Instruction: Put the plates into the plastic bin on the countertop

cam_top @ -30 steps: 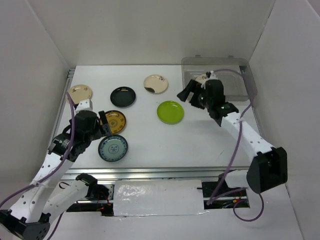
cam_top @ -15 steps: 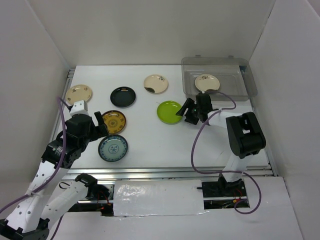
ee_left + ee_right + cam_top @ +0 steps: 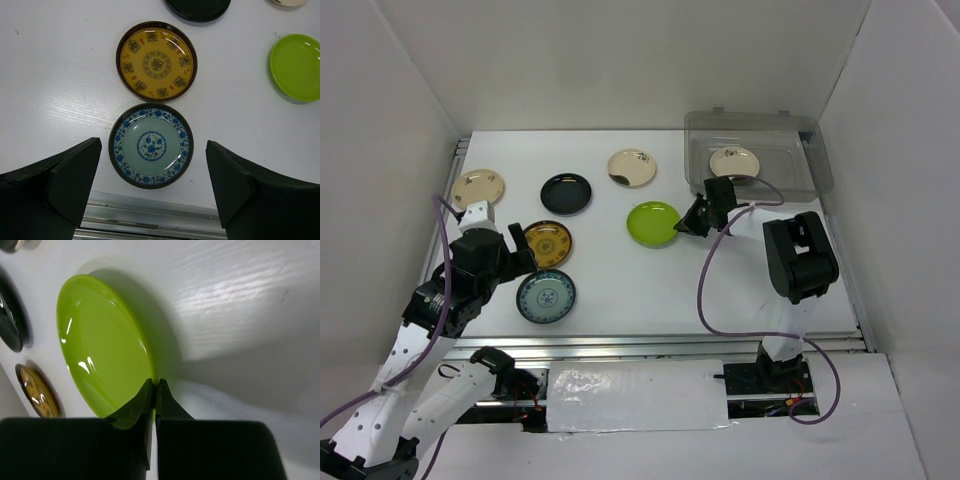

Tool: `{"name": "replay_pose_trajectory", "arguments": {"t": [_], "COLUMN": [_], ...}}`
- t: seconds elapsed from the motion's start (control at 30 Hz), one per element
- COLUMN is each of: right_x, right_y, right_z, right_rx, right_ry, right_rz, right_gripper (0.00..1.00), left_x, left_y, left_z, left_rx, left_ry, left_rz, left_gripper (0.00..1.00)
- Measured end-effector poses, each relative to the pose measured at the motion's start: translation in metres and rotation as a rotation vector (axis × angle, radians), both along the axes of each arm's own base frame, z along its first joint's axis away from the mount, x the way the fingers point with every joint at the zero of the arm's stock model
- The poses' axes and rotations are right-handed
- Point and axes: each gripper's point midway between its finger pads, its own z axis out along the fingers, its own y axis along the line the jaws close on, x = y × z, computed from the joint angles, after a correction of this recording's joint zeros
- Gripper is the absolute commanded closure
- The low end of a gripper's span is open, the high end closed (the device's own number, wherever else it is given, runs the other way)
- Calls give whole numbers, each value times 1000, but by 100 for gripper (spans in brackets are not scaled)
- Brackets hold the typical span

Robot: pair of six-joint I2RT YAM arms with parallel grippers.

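My right gripper [image 3: 693, 225] [image 3: 155, 383] is shut on the right rim of the lime green plate [image 3: 653, 222] [image 3: 100, 355], which stands tilted above its shadow on the white countertop [image 3: 630, 275]. The clear plastic bin [image 3: 817, 168] at the back right holds one cream plate [image 3: 733, 161]. My left gripper [image 3: 512, 260] [image 3: 152, 147] hangs open above the teal patterned plate [image 3: 545, 297] [image 3: 151, 145], touching nothing. Beyond it lies the mustard patterned plate [image 3: 548, 241] [image 3: 156, 61].
A black plate [image 3: 566, 193] [image 3: 198, 5] and two cream plates [image 3: 632, 167] [image 3: 479, 186] lie towards the back of the countertop. A metal rail [image 3: 150, 215] runs along the near edge. White panels wall the sides and back.
The right arm left the bin, came down to the lime green plate and shut on its rim; the plate shifted slightly left. The left gripper stayed about where it was, still open.
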Motion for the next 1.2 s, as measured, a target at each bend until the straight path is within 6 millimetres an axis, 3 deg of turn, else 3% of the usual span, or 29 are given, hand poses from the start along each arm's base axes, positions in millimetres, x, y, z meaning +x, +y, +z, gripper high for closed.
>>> {"name": "replay_pose_trajectory", "arguments": {"t": [0.13,0.23,0.33,0.4,0.5,0.6,0.7,0.8,0.97,1.07,1.13,1.17,1.2], "right_x": [-22,-37,-26,0,58,114,148,162,161,156,155,156,157], "right_y": [29,56,56,34,-24,-98,-163,-204,-239,-249,-250,-250,-249], "right_z": [29,77,140,181,238,263,238,179,78,45,41,41,44], "right_rx": [27,117,169,149,92,17,-39,-54,-37,-31,-29,-28,-25], "right_ry": [-19,-78,-177,-257,-374,-454,-418,-296,-84,-15,-4,-5,-12], "right_rz": [95,204,241,193,69,-61,-159,-220,-283,-304,-307,-307,-308], "right_gripper": [100,100,100,100,100,100,100,100,100,96,85,70,45], "left_x": [0,0,0,0,-1,-2,-3,-4,-3,-3,-3,-3,-3], "left_y": [-1,-1,-1,-1,-1,-1,0,-1,-3,-4,-5,-5,-6], "left_z": [1,2,2,3,3,5,7,9,8,8,8,8,8], "left_rx": [-6,-7,-7,-9,-10,-14,-17,-22,-26,-27,-30,-30,-29], "left_ry": [-6,-8,-8,-12,-16,-26,-32,-40,-38,-38,-37,-35,-33], "left_rz": [-5,-6,-6,-6,-6,-7,-8,-11,-20,-26,-32,-34,-38], "left_gripper": [1,1,1,1,1,1,1,1,1,1,1,1,1]}}
